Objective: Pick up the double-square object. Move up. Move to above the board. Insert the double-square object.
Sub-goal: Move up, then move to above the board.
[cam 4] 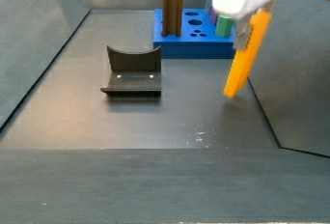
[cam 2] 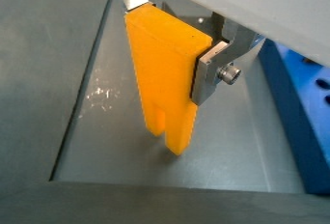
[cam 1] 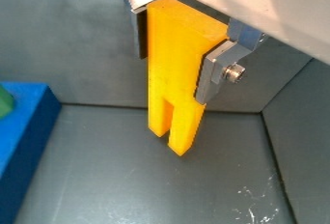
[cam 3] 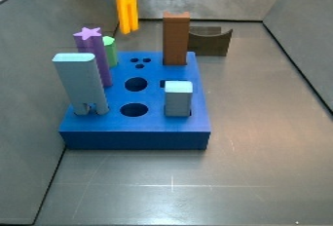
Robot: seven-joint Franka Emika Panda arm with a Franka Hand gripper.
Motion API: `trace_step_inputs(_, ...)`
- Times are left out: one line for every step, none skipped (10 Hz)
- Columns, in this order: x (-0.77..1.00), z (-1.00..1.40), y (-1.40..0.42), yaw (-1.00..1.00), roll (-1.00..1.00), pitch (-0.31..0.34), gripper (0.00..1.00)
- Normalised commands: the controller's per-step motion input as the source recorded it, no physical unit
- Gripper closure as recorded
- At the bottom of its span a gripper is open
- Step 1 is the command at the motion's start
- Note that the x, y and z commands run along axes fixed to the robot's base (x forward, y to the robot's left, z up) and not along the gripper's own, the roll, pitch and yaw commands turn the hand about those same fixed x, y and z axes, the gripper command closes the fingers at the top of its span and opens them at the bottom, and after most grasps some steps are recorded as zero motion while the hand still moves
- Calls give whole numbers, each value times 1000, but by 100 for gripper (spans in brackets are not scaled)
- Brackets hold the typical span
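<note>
My gripper is shut on the double-square object, a tall orange-yellow prism with a forked lower end, and grips it near its top. It shows the same way in the other wrist view, gripper and prism. In a side view the gripper holds the prism upright beside the right wall, its lower end close to the floor. I cannot tell whether it touches. The blue board lies apart from it, with the prism behind its far left corner. The board also shows in the other views.
On the board stand a tall pale blue block, a purple star piece, a green piece, a brown block and a small pale blue block. The dark fixture stands on the floor. Grey walls enclose the floor.
</note>
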Motion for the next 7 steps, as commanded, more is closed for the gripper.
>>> trace_step_inputs(-11,408,4,8,52,66,100)
trace_step_inputs(-6,316,7,7,63,74,100)
trace_step_inputs(-150,1000,460,-165,106,-217,100)
trace_step_inputs(-162,1000,481,-151,97,-211,100)
trace_step_inputs(-161,1000,413,-130,47,-175,100)
trace_step_inputs(-146,1000,322,-93,31,-99,100)
trace_step_inputs(-130,1000,268,-69,31,-47,100)
